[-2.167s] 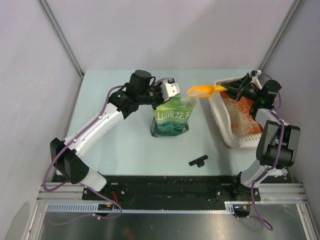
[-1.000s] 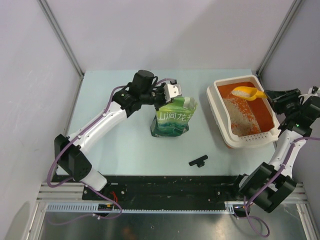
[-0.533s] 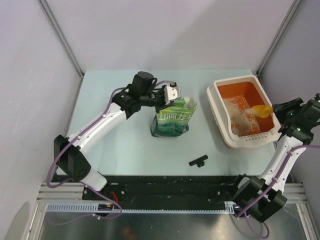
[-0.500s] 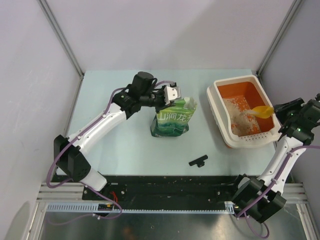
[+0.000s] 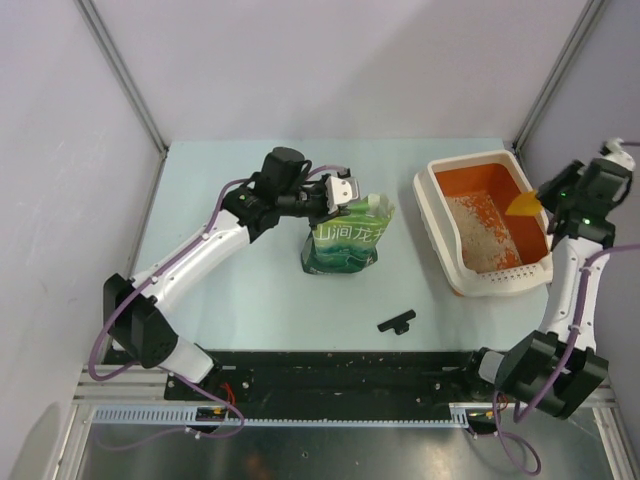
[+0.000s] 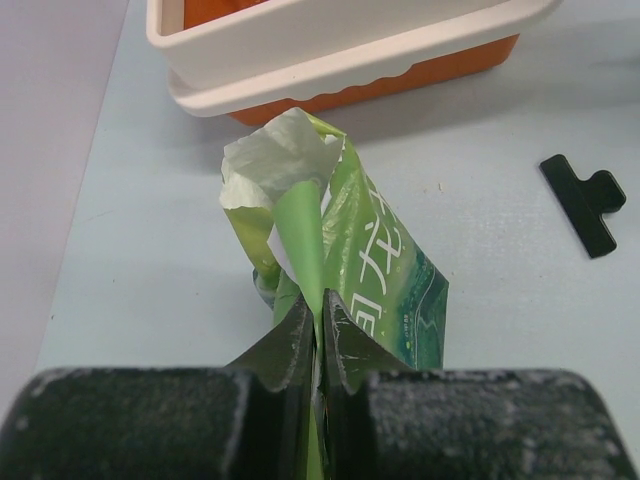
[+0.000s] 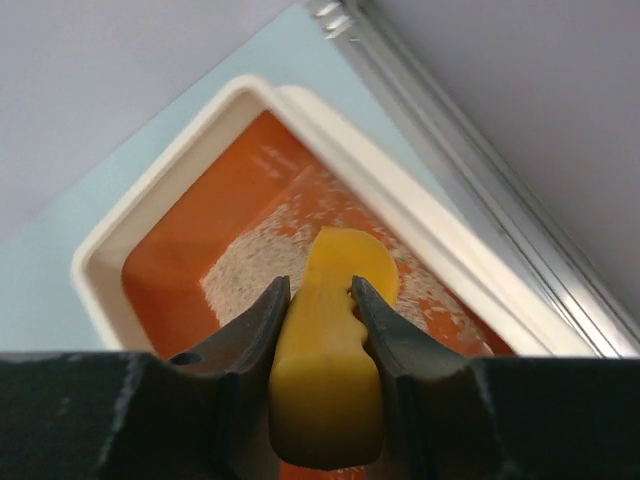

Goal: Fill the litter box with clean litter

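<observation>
The white litter box [image 5: 436,226] with an orange inside stands at the right of the table; it also shows in the right wrist view [image 7: 150,195] and in the left wrist view [image 6: 330,60]. Pale clean litter [image 5: 476,232] lies in a loose heap in its middle and near part [image 7: 255,270]. My right gripper [image 5: 545,196] is shut on the handle of a yellow scoop [image 7: 335,330], held above the box's right rim [image 5: 523,204]. My left gripper [image 5: 340,188] is shut on the top edge of the green printed bag [image 5: 345,240], which stands upright [image 6: 370,260].
A black clip [image 5: 396,321] lies on the table in front of the bag, also in the left wrist view [image 6: 587,200]. Grey enclosure walls with metal corner posts [image 5: 556,75] stand close behind and right of the box.
My right gripper carried the scoop from the bag's mouth over the litter box, tipped litter out of it there, then drew it back toward the box's right rim. The left gripper kept hold of the bag.
</observation>
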Robot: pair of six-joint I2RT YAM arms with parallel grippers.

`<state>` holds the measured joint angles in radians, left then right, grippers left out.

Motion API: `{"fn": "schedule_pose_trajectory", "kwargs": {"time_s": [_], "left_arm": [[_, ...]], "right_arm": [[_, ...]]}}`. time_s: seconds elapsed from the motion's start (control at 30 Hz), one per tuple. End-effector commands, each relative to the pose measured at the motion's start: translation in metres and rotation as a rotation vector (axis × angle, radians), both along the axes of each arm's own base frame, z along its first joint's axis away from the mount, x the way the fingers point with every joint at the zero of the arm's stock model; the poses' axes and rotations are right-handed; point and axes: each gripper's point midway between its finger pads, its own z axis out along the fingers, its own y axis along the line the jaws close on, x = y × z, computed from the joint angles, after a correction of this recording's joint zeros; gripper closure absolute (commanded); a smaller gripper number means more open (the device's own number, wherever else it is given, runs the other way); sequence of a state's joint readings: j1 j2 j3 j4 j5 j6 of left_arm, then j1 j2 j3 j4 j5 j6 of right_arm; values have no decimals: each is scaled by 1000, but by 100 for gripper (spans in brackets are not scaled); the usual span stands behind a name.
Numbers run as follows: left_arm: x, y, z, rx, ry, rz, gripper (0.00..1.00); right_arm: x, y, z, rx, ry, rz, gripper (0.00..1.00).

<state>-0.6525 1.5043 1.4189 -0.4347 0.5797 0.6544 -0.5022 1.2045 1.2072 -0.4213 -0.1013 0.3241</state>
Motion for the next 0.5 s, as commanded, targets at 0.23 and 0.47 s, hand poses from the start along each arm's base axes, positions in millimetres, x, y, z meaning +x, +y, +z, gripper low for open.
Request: {"fn": "schedule_pose_trajectory", "kwargs": {"time_s": [0.23,0.47], "left_arm": [[-8,-7,35,-76,-27,-13,92],[-1,1,38,-63,-54,43,100]], "right_arm": [[3,194,105,-150,-337,909,100],[-20,286,125,-111,-365,1254,100]]}}
